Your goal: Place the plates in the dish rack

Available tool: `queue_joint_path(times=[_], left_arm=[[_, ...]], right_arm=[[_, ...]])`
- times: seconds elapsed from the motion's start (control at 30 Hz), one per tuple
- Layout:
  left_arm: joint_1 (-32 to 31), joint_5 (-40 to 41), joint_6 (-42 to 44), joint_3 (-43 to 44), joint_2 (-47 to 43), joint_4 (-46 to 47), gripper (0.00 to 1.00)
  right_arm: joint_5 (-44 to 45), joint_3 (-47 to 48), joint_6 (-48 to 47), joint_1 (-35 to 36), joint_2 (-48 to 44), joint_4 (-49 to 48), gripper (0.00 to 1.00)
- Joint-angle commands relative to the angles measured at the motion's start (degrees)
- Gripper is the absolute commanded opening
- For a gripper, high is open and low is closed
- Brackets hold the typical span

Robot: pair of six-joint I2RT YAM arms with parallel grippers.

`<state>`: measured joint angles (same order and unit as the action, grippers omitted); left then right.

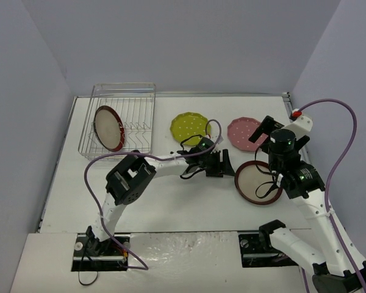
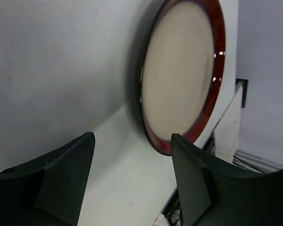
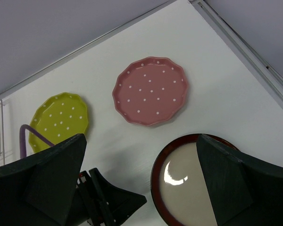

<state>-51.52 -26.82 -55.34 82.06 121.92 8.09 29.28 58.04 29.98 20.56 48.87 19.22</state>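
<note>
One red-rimmed beige plate [image 1: 108, 128] stands upright in the silver wire dish rack [image 1: 125, 91] at the back left. A second red-rimmed plate [image 1: 258, 182] lies flat on the table; it also shows in the left wrist view [image 2: 179, 70] and the right wrist view [image 3: 184, 188]. My left gripper [image 1: 229, 165] is low, open and empty just left of its rim [image 2: 132, 139]. My right gripper [image 1: 282, 139] is open and empty, held high over that plate's far side [image 3: 140, 141]. The yellow-green dotted plate [image 1: 190, 127] and the pink dotted plate [image 1: 244, 133] lie flat behind.
Grey walls close the table in at the back and sides. A metal rail [image 3: 254, 56] runs along the right table edge. A purple cable [image 1: 213, 131] loops over the left arm near the yellow-green plate.
</note>
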Motion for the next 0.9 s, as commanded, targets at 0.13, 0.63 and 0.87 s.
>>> queue_joint_path(times=[0.13,0.63,0.87], left_arm=[[-1.6,-7.0,-10.1,3.2,2.5,18.6,0.62],[-4.0,-7.4,-12.5,6.1,7.0,19.5,0.62],[-4.6,-6.3,-10.8,7.4,7.4,15.2,0.61]], right_arm=[[2.0,1.2,0.4,-0.3,-1.1,-1.7,1.00],[1.7,1.3,0.1,-0.3,-2.1,-1.8,1.00],[1.7,1.2,0.2,-0.3,-2.6,-1.7,1.00]])
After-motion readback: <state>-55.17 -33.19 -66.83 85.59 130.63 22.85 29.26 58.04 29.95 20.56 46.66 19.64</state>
